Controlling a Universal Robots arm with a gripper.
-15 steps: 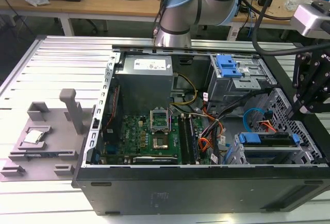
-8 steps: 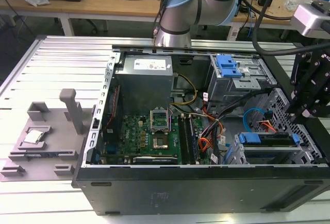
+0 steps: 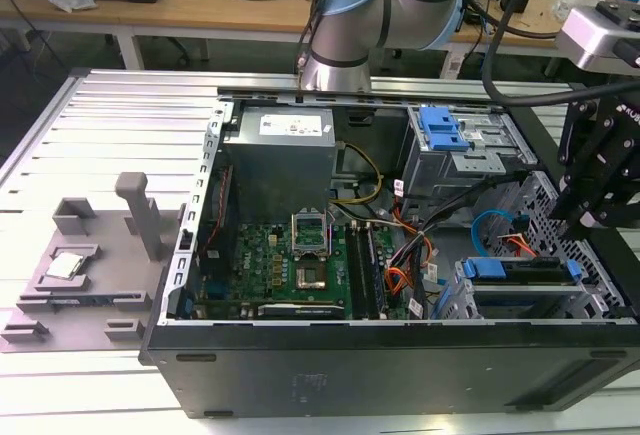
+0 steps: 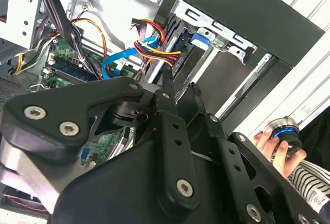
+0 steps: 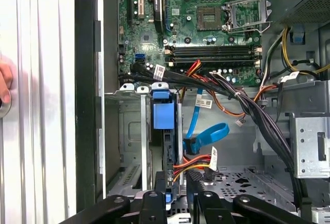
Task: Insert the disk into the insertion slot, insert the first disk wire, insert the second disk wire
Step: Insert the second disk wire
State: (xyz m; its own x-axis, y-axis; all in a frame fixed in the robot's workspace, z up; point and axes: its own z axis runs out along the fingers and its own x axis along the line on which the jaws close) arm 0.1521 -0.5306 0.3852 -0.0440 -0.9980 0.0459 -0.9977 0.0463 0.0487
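The disk (image 3: 520, 268), in its blue carrier, lies in the insertion slot (image 3: 525, 300) of the light-grey cage at the case's front corner, on the exterior view's right. My black gripper (image 3: 580, 210) hangs just above the disk's outer end. In the first wrist view the disk (image 5: 170, 147) is edge-on, its blue tab (image 5: 164, 115) at the far end. My gripper (image 5: 177, 185) is open and straddles the near end without clamping it. A blue flat cable (image 5: 206, 134) and a red-yellow-orange wire bundle (image 5: 193, 162) lie loose beside the disk. In the second wrist view my gripper (image 4: 181, 87) points at the disk (image 4: 188, 59).
The open case holds a motherboard (image 3: 300, 255), a power supply (image 3: 280, 155) and a taller bay with a blue latch (image 3: 440, 130). A grey fixture (image 3: 90, 275) sits on the exterior view's left. A hand (image 4: 270, 141) holds a blue-ringed knob outside the case wall.
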